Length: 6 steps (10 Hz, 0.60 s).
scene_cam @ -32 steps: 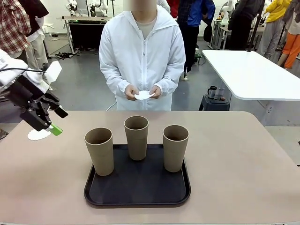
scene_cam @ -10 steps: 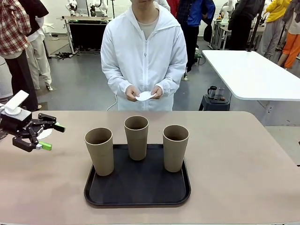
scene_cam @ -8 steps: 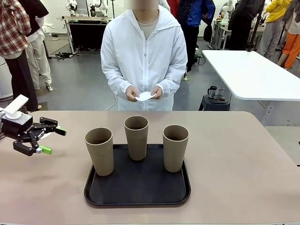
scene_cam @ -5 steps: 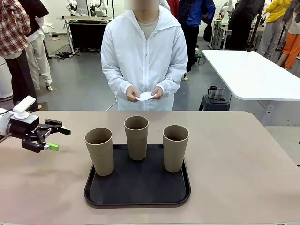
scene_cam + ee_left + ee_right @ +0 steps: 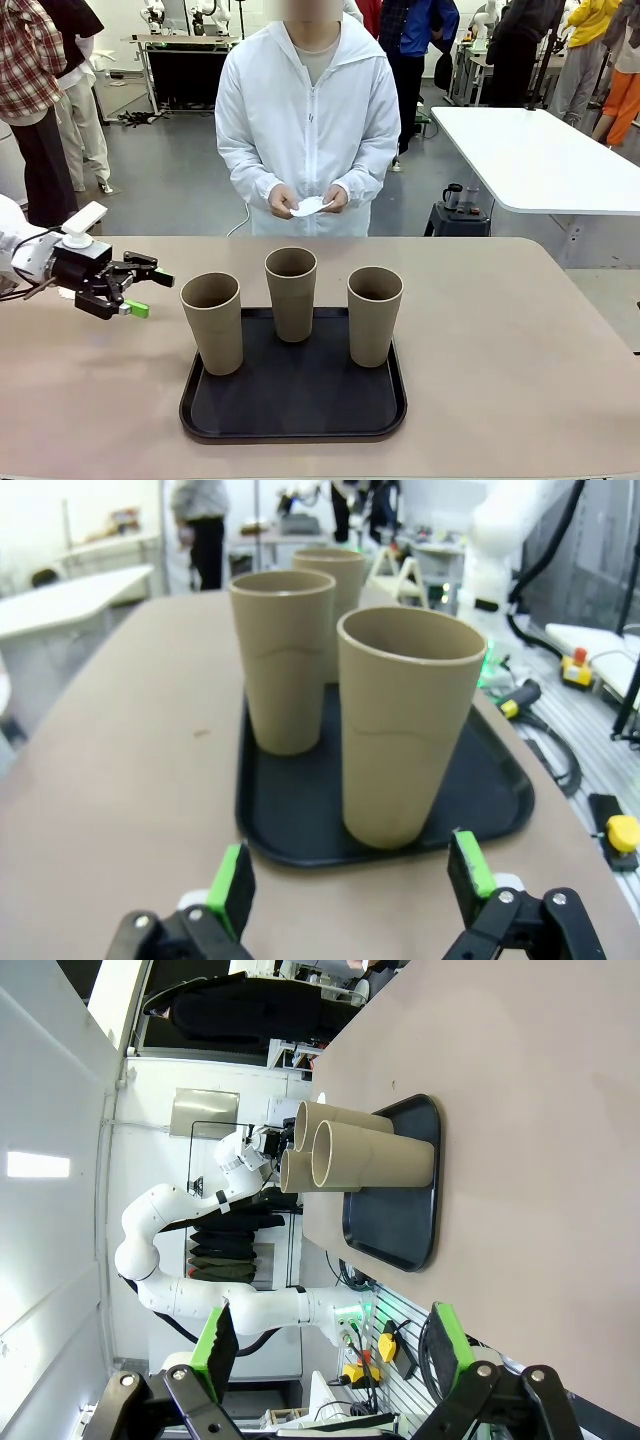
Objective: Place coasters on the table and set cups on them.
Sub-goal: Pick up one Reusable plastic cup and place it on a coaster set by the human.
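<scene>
Table carries a black tray with all three cups standing on it, so the cup-setting step looks barely begun. The left tool hovers low over the table just beside the nearest cup, spread wide, empty and touching nothing; next it should advance until its fingers straddle that cup, then close. The right tool is likewise spread and empty. A person's hands hold one coaster beyond the far edge.
</scene>
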Available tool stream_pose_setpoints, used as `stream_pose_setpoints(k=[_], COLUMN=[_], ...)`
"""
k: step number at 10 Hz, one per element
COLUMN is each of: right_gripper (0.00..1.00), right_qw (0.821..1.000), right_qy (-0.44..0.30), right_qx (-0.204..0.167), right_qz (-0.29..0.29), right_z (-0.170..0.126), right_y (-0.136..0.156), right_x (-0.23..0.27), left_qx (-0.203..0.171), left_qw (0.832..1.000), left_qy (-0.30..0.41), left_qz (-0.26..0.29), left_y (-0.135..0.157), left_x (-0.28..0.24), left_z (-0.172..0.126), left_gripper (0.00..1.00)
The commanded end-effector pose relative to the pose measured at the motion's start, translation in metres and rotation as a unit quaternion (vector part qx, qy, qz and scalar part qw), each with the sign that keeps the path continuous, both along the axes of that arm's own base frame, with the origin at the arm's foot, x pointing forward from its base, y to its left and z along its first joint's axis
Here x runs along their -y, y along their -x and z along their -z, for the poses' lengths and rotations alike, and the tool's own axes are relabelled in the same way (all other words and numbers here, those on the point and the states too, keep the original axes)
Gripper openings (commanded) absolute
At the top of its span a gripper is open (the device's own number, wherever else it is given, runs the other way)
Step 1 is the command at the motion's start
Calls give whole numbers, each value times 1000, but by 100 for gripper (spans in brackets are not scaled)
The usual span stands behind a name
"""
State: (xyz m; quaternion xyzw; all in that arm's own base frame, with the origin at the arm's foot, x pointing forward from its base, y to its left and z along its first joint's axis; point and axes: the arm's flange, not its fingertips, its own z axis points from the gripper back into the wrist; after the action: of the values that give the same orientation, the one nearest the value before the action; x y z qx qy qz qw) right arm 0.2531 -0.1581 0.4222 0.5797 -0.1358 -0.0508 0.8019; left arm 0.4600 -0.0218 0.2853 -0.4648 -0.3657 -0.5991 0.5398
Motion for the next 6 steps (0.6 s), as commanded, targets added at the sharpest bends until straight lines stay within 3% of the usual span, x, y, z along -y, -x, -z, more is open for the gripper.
stream_pose_setpoints(k=[1,6], right_gripper=[100,100], right_qw=[1000,1000], right_qy=[-5,-5], right_qx=[1,1], right_qz=[-1,-1], right_z=[-1,-1], right_y=[-1,-1], right_x=[0,0], left_qx=[18,33], left_qw=[1000,999], left_qy=[-5,-25], left_qz=[-3,18], left_y=[-3,0], left_x=[20,68], left_z=[1,5], left_gripper=[100,100])
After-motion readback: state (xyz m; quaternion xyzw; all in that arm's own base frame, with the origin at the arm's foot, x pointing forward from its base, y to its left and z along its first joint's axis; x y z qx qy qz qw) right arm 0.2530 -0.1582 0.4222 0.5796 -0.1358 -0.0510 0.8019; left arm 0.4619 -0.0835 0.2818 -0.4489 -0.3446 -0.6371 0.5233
